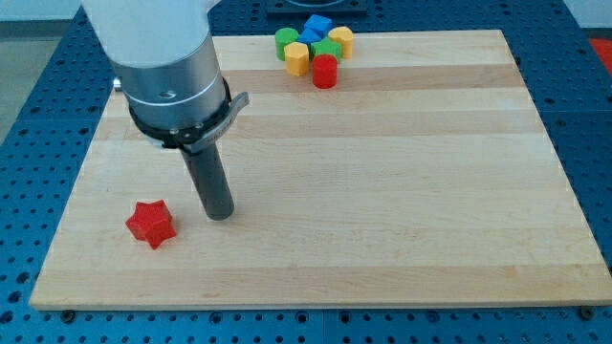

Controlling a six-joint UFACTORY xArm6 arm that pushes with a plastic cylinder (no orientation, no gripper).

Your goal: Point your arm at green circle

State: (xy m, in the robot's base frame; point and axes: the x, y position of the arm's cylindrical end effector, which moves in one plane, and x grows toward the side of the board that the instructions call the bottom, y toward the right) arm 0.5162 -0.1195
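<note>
A red star block (151, 224) is lying near the counter's (382, 191) lower-left corner. Just to its right, the rod is standing upright with my tip (220, 216) resting on the wood, close to the star but apart from it; the arm is carrying no fingers, only this rod. Well apart, at the view's top, a cluster is sitting together: the green circle (286, 41) at its left end, a yellow block (297, 58), two blue blocks (316, 26), a green block (326, 50), a red cylinder (325, 72) and another yellow block (341, 40).
</note>
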